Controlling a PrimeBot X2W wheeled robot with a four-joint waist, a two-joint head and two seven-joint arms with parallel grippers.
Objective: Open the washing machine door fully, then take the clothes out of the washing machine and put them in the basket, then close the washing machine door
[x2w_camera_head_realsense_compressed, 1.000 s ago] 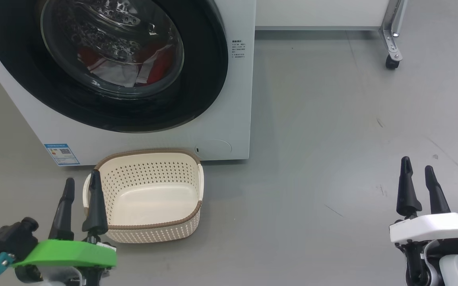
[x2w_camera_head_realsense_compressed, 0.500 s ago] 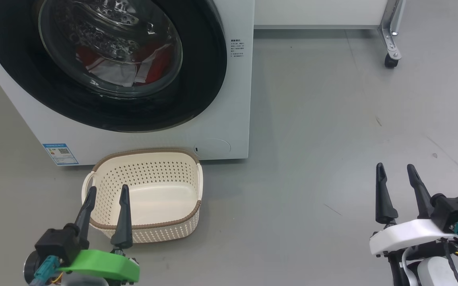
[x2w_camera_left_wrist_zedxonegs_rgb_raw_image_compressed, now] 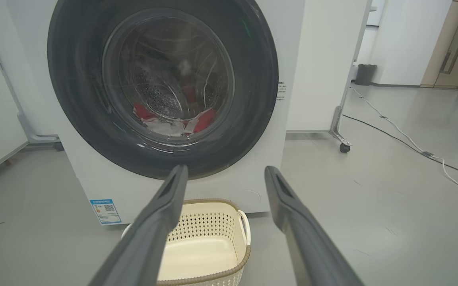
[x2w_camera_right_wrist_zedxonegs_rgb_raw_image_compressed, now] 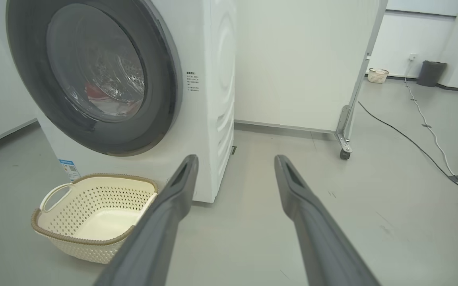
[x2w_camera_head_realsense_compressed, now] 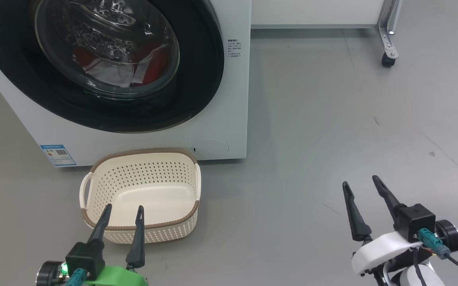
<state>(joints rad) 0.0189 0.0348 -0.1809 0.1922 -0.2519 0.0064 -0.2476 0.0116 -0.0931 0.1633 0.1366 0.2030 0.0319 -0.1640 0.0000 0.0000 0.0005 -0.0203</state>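
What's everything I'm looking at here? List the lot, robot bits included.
washing machine: one, white, ahead left
washing machine door: one, black rim, shut
clothes: heap, red and white, inside the drum
basket: one, cream, empty, before the machine
sticker: one, blue, machine's lower left corner
wheeled leg: one, silver, back right
cables: two, black and white, floor right
bin: one, dark, far wall
left claw: one, dark, open, empty, near the basket
right claw: one, dark, open, empty, lower right

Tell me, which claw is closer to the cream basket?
Left. The left gripper hovers open at the basket's near rim; the right gripper hangs well off to the basket's right, over the grey floor.
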